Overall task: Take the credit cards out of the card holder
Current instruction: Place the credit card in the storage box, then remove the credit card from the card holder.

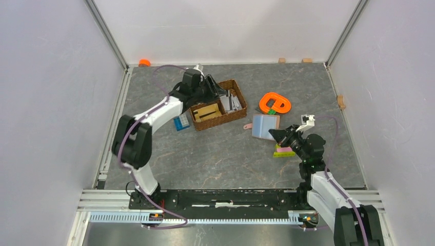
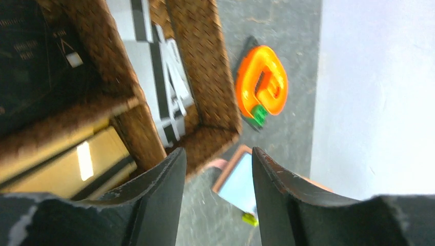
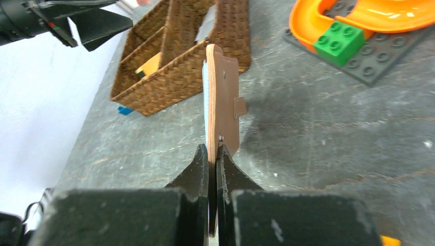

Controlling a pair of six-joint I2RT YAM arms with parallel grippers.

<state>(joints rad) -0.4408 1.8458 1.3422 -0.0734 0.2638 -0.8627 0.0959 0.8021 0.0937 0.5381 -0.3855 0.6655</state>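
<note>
From above, the left gripper [image 1: 214, 90] hangs over the far edge of the basket [image 1: 204, 123], which sits left of the table's [image 1: 215, 154] middle. Grey cards [image 1: 232, 101] lie in the basket's right-hand compartment, and a tan object fills the left one. A blue block [image 1: 181, 122] sits just beside the basket's left end. To the right, the holder [image 1: 265, 126] shows its pale inner face with a brown rim. The right gripper [image 1: 280, 135] is at the holder's near right corner. An orange piece [image 1: 274, 102] lies just beyond the holder.

In the left wrist view, the left gripper [image 2: 215, 189] is released: its jaws stand apart with nothing between them. Above them is the basket [image 2: 205, 66], with the grey and white cards [image 2: 159, 87] stacked in one compartment. The orange piece [image 2: 261, 84] lies past the basket's wall. The holder [image 2: 237, 180] shows in the gap between the jaws, well apart from them in the right gripper.

In the right wrist view, the right gripper [image 3: 211, 154] is clenched on the near edge of the holder [image 3: 224, 97]. The holder is seen edge-on, brown outside to the right, with a small strap tab. I cannot tell whether its far edge rests on the table. The basket [image 3: 179, 56] stands behind it, with the blue block [image 3: 123, 110] at its near corner. The orange piece [image 3: 328, 15] and a green brick [image 3: 338, 43] lie to the right.
</note>
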